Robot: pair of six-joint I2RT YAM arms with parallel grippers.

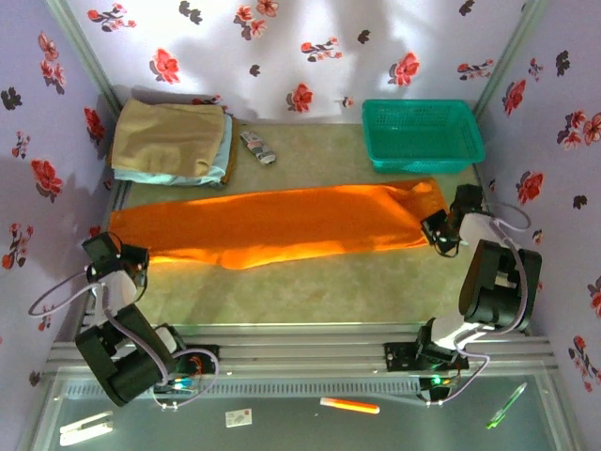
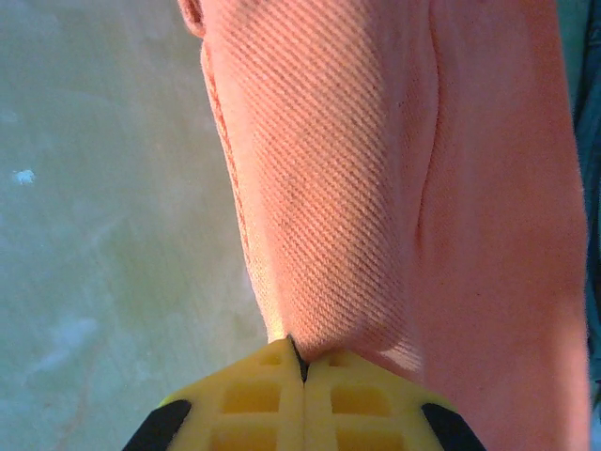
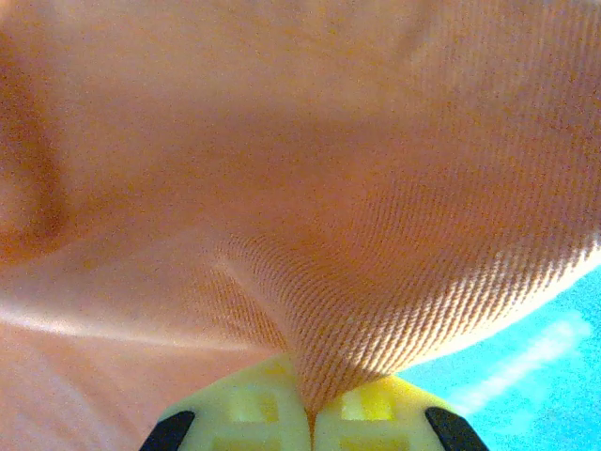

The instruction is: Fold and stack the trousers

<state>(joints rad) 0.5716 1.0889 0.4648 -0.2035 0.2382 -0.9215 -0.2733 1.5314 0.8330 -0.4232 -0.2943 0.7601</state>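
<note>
trousers (image 1: 282,225): lying flat as one long orange strip, L-R across mid tabletop (image 1: 310,291); looking doubled lengthwise.
left pincer (image 1: 139,256): sitting at trousers' L end, near corner; in left wrist view, left pincer (image 2: 302,362) tips pressing together w/ a fold of orange cloth (image 2: 376,188) pinched between them.
right pincer (image 1: 434,230): sitting at trousers' R end; in right wrist view, right pincer (image 3: 310,406) tips closing tight on a ridge of cloth (image 3: 310,235) that is bunching up out of the grip.
far edge of trousers: running just beside front wall of green basket (image 1: 376,132) at R; near the front of the folded stack at L, thin gap btwn.
stack, far L corner: tan folded garment (image 1: 169,136) lying on top, light blue folded garment (image 1: 226,132) peeking out at R side & front.
far strip btwn stack & basket: small patterned item (image 1: 256,146) lying just beside the stack; rest showing bare mat.
near edge of trousers: curving slightly; wide bare band of tabletop running from it to front rail (image 1: 300,352).
sides: floral walls (image 1: 38,141) closing in L, R & back; L trouser end lying near L wall, R arm standing close to R wall.
</note>
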